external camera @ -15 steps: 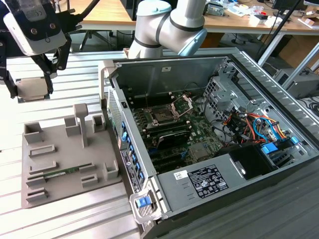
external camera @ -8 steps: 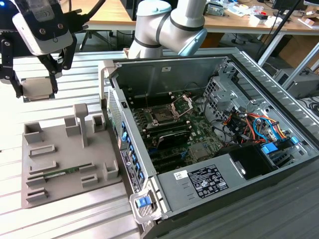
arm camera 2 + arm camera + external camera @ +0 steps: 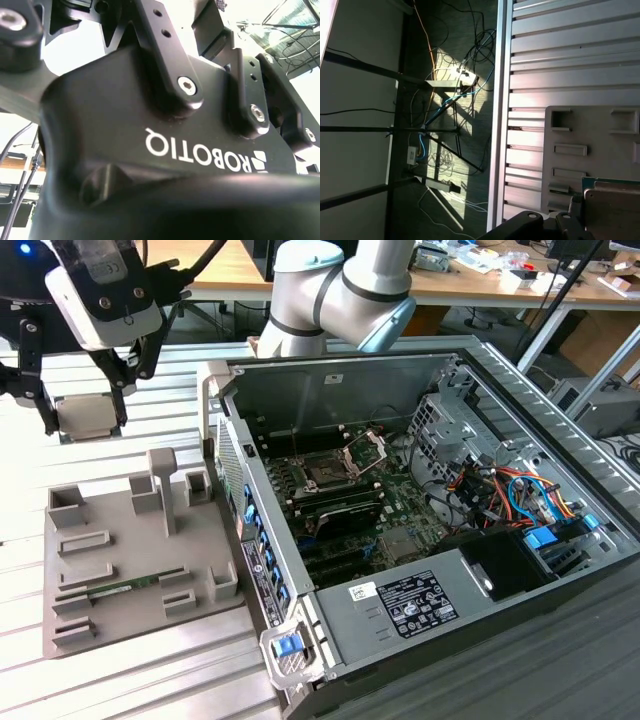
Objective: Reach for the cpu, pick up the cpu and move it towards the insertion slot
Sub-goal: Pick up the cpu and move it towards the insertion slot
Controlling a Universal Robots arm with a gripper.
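Observation:
In the exterior view my gripper [image 3: 84, 426] hangs at the far left, above the slatted table and beyond the grey tray. Its two black fingers are shut on the cpu [image 3: 88, 412], a pale beige square chip held flat between them. The first wrist view shows the cpu [image 3: 615, 212] close up, with a green edge, over the tray [image 3: 590, 130]. The insertion slot [image 3: 325, 472] is the square socket on the green motherboard inside the open computer case, well off to the exterior view's right. Its metal load plate [image 3: 365, 448] is hinged up. The gripper's black housing [image 3: 165, 130] shows in the second wrist view.
The grey plastic tray [image 3: 130, 540] has upright posts and recesses, and a green memory stick [image 3: 125, 588] lies in it. The case wall [image 3: 225, 430] rises between tray and motherboard. Cables and drive bays [image 3: 520, 490] crowd the case's right side. The table edge [image 3: 502, 120] drops to a cabled floor.

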